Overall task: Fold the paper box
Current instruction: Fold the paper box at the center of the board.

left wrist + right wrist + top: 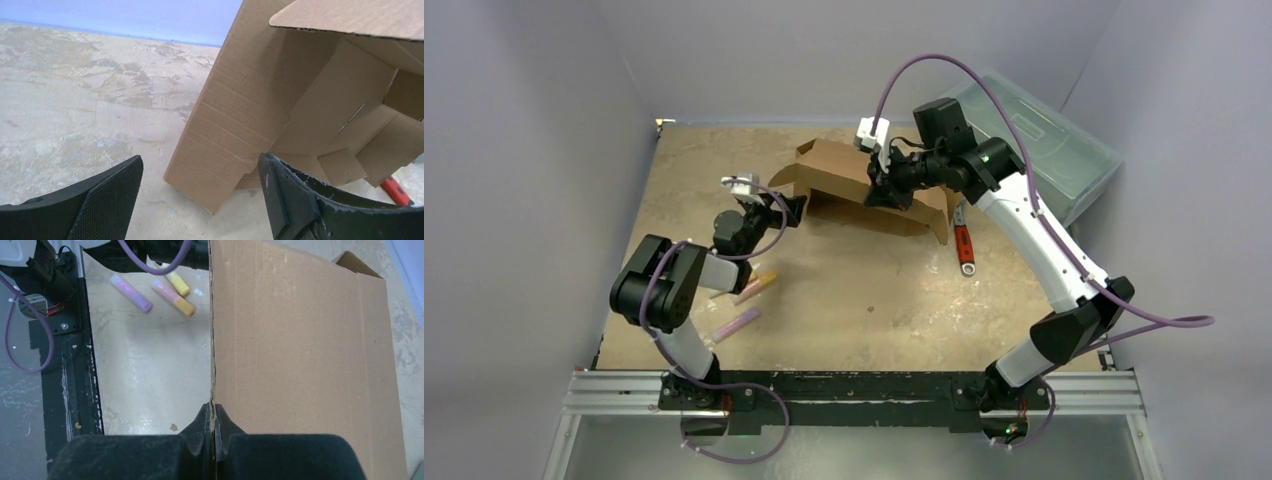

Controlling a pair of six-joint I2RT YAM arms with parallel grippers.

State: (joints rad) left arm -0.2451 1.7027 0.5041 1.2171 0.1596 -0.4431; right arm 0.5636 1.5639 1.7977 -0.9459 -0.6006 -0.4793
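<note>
The paper box (pixel 854 185) is a brown corrugated cardboard sheet, partly raised at the back middle of the table, flaps hanging down. My right gripper (pixel 886 190) is shut on the edge of an upright panel of the paper box (pixel 300 350); the cardboard edge runs straight into the closed right gripper (pixel 213 412). My left gripper (pixel 790 208) stands open just left of the box. In the left wrist view a hanging flap of the paper box (pixel 235 125) sits ahead of the left gripper (pixel 200 172), between the line of its fingers (pixel 107 200), not touched.
A red-handled tool (pixel 964 247) lies right of the box. Three pastel markers (pixel 749 295) lie by the left arm, also seen as markers (pixel 150 292) in the right wrist view. A translucent plastic toolbox (pixel 1044 140) stands at the back right. Walls close in on three sides.
</note>
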